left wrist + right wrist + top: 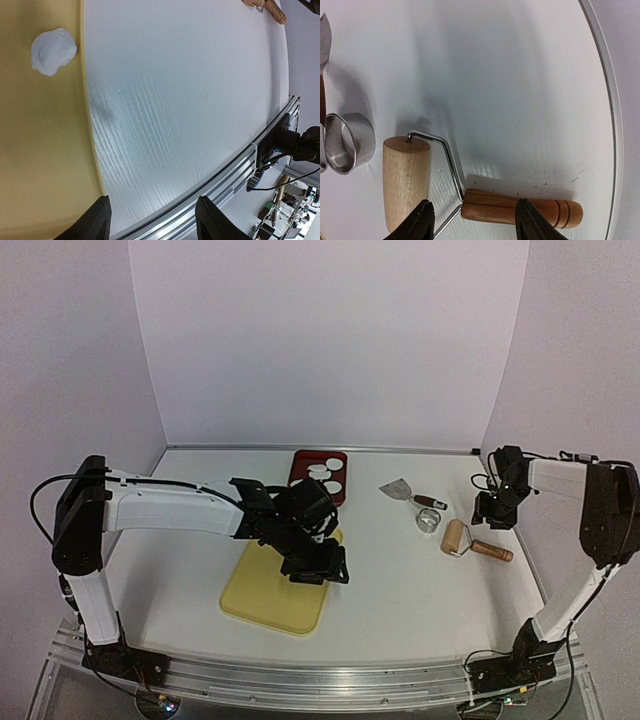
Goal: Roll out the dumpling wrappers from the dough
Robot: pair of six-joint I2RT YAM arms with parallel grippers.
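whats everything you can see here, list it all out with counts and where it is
table: one, white, under everything
board: one, yellow, front centre of the table
dough: one lump, white, on the board near its edge
tray: one, red, at the back, centre
round wrappers: about four, white, in the tray
scraper: one, metal blade with wooden handle, right of the tray
ring cutter: one, silver, between scraper and roller
roller: one, light wood with darker handle, right side of the table
left gripper: one, black, open, empty, over the board's edge
right gripper: one, black, open, above the roller handle
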